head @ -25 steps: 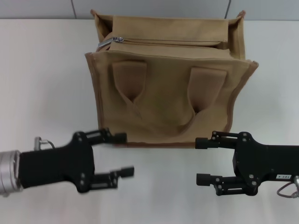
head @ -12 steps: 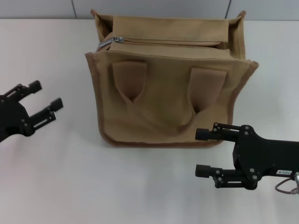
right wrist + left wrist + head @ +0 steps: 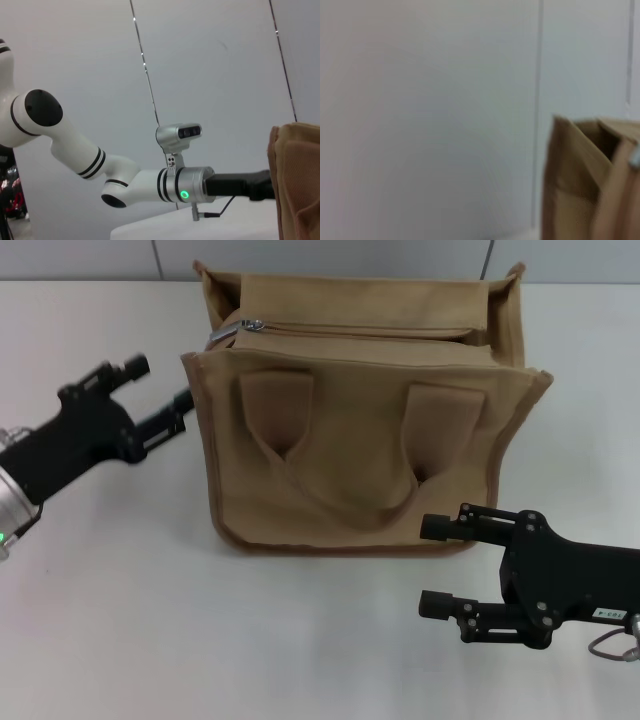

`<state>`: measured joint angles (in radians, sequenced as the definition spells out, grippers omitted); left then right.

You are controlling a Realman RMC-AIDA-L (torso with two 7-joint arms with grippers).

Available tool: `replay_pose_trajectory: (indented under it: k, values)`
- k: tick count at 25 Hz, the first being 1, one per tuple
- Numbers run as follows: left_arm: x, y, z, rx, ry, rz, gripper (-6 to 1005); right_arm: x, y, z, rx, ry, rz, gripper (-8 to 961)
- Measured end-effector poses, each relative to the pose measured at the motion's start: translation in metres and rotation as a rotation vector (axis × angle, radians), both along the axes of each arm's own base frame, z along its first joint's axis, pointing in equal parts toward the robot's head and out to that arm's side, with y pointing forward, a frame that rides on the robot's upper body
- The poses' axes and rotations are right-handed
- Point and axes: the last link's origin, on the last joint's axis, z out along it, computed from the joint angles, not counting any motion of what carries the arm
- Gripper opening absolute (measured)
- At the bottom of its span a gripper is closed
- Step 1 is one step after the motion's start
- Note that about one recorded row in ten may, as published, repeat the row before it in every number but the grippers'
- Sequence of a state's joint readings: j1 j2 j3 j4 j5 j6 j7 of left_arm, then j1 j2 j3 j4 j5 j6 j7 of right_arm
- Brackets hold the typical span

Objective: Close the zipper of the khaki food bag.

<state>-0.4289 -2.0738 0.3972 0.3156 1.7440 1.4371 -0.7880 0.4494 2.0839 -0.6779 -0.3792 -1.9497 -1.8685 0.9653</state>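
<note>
The khaki food bag stands upright in the middle of the white table, its two strap handles hanging down its front. The zipper runs across the bag's top, with its silver pull tab at the left end. My left gripper is open just left of the bag's upper left corner, one finger almost touching the side wall, below the pull tab's level. My right gripper is open and empty, low in front of the bag's right corner. The left wrist view shows the bag's corner close by.
A grey panelled wall rises behind the table. Bare white table lies left of and in front of the bag. The right wrist view shows my left arm reaching to the bag's edge.
My left gripper swung from in front of the bag out to the left, then back and in toward the bag's upper left corner. The right gripper has hardly moved.
</note>
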Motion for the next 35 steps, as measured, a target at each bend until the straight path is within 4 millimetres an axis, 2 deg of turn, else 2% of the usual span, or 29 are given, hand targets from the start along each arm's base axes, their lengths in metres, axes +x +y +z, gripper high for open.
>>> replay_pose_trajectory:
  k: [5,9,16,21,23,26,30,35]
  values:
    - [0.004,0.011,0.018,0.136,-0.094,0.031,756,0.003,-0.004,0.000,0.012,0.027,-0.032,767]
    - [0.005,0.011,0.023,0.171,-0.135,0.030,754,0.005,-0.006,0.001,0.027,0.037,-0.044,767]
    - [0.003,0.005,0.022,0.142,-0.104,0.004,753,0.006,-0.008,0.001,0.031,0.047,-0.058,767]
    - [-0.003,-0.012,0.031,0.027,0.000,-0.045,751,0.006,-0.008,0.001,0.032,0.047,-0.058,767]
    - [-0.002,-0.013,0.029,0.017,0.005,-0.053,751,0.006,-0.008,0.001,0.033,0.047,-0.056,767]
    - [0.009,-0.011,0.010,-0.058,0.062,-0.119,750,0.005,-0.008,0.001,0.039,0.048,-0.040,767]
    - [0.015,-0.005,0.000,-0.086,0.085,-0.137,749,0.005,-0.010,0.000,0.040,0.053,-0.037,767]
    - [0.022,0.005,0.004,-0.030,0.015,-0.120,747,0.005,-0.012,0.000,0.033,0.065,-0.038,767]
